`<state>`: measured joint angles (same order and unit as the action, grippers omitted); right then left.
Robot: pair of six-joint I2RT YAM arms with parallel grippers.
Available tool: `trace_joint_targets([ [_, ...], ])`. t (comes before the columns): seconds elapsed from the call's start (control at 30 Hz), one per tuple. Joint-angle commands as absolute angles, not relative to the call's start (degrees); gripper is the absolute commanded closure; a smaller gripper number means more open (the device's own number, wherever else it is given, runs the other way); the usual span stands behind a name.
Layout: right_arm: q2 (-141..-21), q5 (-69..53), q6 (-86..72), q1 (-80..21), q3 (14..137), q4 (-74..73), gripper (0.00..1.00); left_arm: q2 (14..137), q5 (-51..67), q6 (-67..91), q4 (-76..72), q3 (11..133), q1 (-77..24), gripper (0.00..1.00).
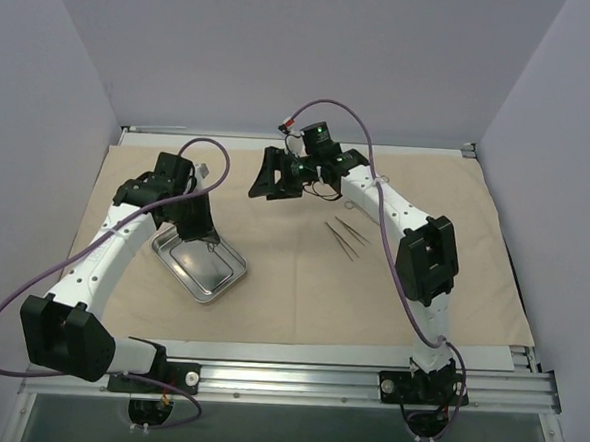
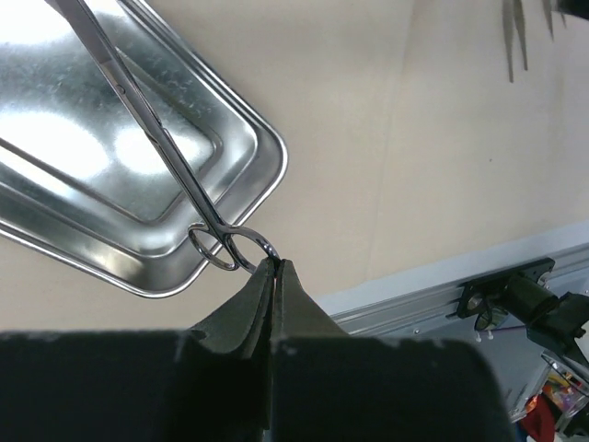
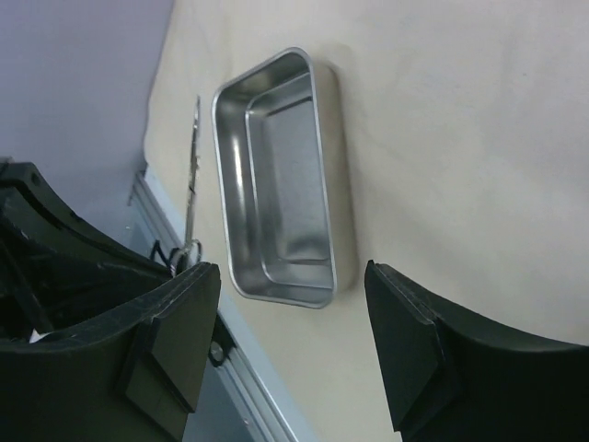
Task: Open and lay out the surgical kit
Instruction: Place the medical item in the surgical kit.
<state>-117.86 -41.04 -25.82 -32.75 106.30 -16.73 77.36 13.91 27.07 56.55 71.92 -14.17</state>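
While the left gripper (image 2: 274, 269) is clenched on one finger ring of the scissors (image 2: 156, 129), their long blades run out ahead of it and off to its left, slanting across the steel tray (image 2: 64, 157). Pinching the ring rather than the thin shank gives the closed tips something to hook, and I judge the tool is being carried by its handle end between the tray and a spot on the cloth. Whether the far tip touches the tray floor cannot be told. The tray lies directly in front of this gripper, its rounded corner just beside the fingertips, and apart from the scissors across it, its floor shows bare metal.

Under everything the beige cloth wrap (image 2: 386, 138) is already spread flat, so the opening step looks done and the laying out is under way. Ahead and to the right of the left gripper, well apart from it, a few tweezers (image 2: 513, 41) lie side by side on the cloth. Below and to its right runs the metal rail (image 2: 414, 295) at the table edge.

The right gripper (image 3: 290, 276) hangs released, fingers spread with nothing between them, looking down on the same tray from the far side. In its view the held scissors hang to the left of the tray. It stands between the tray and the tweezers, so a swing of the scissors toward that row could meet it.
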Motion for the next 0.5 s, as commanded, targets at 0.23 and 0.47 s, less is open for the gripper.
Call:
trace_joint_targets([
  [0.23,-123.75,-46.84,-43.85,-38.23,111.36,-3.08,0.37,76.55,16.52,23.38,56.07,78.40,-18.54,0.98],
  [0.47,-125.86,-47.29,-45.00,-39.99,112.94,-3.52,0.39,77.43,16.96,22.68,55.90,79.80,-20.56,0.98],
])
